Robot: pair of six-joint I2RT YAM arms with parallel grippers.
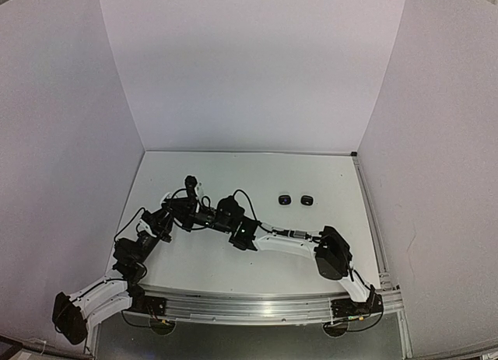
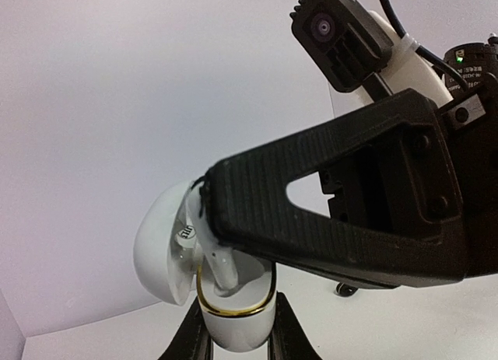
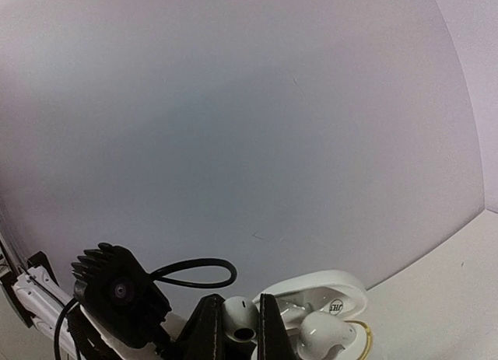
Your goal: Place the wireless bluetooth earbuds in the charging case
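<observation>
Right tool (image 3: pixel 239 323) pinches white earbud (image 3: pixel 240 313), stem aimed down into open case (image 3: pixel 311 284).

Found a glossy white charging case (image 2: pixel 233 333), ringed in thin gold at the rim, with small dark lettering inside the lid. Saw a white earbud (image 3: pixel 240 315) framed by the matte black fingers (image 3: pixel 208 333) of the right end effector (image 3: pixel 238 337). Noted fine parallel ribbing across that black plastic in the left wrist view. Spotted two small black cases (image 1: pixel 285 199) on a white surface (image 1: pixel 327 173), against pale lilac-grey walls (image 1: pixel 249 64).
</observation>
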